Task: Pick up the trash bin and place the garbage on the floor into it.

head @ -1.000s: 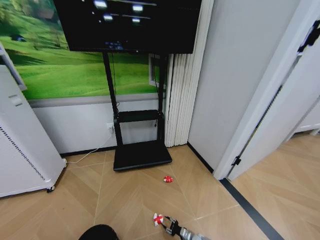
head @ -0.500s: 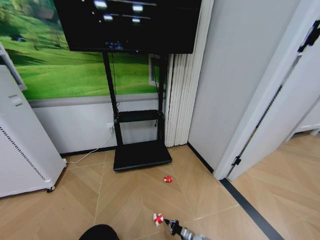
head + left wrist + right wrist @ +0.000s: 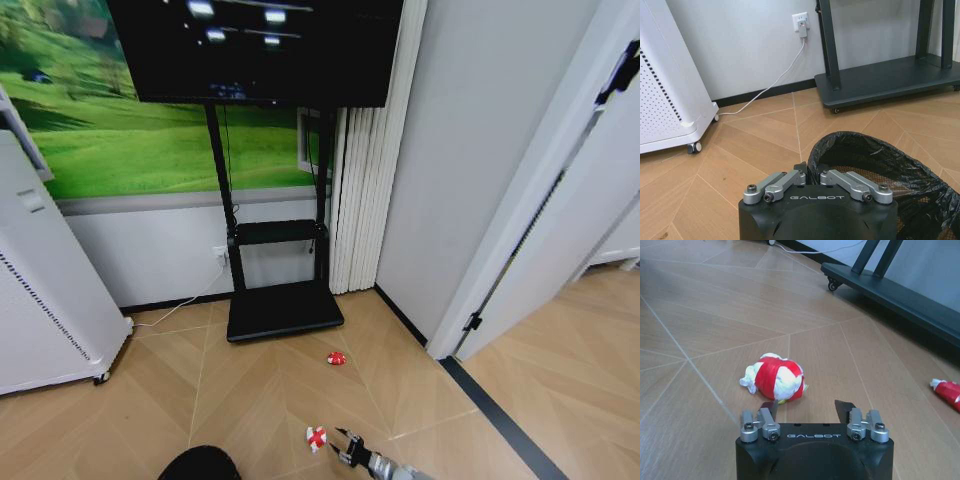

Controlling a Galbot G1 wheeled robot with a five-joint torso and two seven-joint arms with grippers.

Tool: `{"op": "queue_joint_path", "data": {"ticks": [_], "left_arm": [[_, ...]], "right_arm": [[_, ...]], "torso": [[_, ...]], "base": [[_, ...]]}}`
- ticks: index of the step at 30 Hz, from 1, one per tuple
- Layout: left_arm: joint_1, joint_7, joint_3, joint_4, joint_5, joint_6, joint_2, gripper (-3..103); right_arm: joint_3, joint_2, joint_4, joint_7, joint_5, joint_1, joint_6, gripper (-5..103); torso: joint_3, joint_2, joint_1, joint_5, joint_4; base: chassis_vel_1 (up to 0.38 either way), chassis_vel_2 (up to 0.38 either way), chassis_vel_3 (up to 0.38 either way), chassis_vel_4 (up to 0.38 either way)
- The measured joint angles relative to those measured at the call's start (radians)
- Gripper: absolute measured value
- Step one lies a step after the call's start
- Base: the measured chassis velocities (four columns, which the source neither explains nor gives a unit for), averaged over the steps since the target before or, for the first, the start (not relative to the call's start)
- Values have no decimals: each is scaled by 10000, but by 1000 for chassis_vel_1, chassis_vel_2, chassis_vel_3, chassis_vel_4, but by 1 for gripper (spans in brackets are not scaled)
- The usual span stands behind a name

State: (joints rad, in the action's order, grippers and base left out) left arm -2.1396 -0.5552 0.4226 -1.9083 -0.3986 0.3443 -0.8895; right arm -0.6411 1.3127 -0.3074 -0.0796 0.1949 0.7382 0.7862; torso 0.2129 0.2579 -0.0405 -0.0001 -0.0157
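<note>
The trash bin (image 3: 875,165) is black with a dark liner, and my left gripper (image 3: 812,174) is shut on its near rim. In the head view the trash bin (image 3: 198,465) shows at the bottom edge. One piece of garbage (image 3: 774,377), a crumpled red-and-white wad, lies on the floor just ahead of my right gripper (image 3: 807,410). That gripper is open, with the wad slightly off toward one finger and untouched. The same wad (image 3: 316,437) sits left of the right gripper (image 3: 350,452). A second red-and-white piece (image 3: 336,358) lies farther off, near the stand.
A black TV stand base (image 3: 283,310) stands against the wall ahead. A white perforated appliance (image 3: 45,300) on wheels stands at the left, with a white cable (image 3: 775,85) running to a wall socket. An open doorway (image 3: 540,300) is at the right. The wooden floor between them is open.
My right gripper has edged slightly to the right beside the nearer wad. The bin and both pieces lie where they were.
</note>
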Motion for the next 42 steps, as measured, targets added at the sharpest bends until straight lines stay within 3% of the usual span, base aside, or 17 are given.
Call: {"op": "queue_joint_path", "data": {"ticks": [2, 10, 42], "left_arm": [[1, -2, 5, -12, -13, 0, -2, 7], [100, -17, -23, -21, -96, -14, 15, 7], [264, -82, -192, 47, -69, -23, -229, 7]], "right_arm": [[-175, -5, -60, 28, -64, -97, 61, 79], [-390, 55, 100, 39, -300, -266, 85, 100], [-301, 634, 656, 294, -1520, -579, 77, 100]], "torso": [[1, 0, 0, 0, 0], [1, -1, 0, -1, 0], [0, 0, 0, 3, 0]], "base": [[0, 0, 0, 0], [0, 0, 0, 0], [0, 0, 0, 0]]}}
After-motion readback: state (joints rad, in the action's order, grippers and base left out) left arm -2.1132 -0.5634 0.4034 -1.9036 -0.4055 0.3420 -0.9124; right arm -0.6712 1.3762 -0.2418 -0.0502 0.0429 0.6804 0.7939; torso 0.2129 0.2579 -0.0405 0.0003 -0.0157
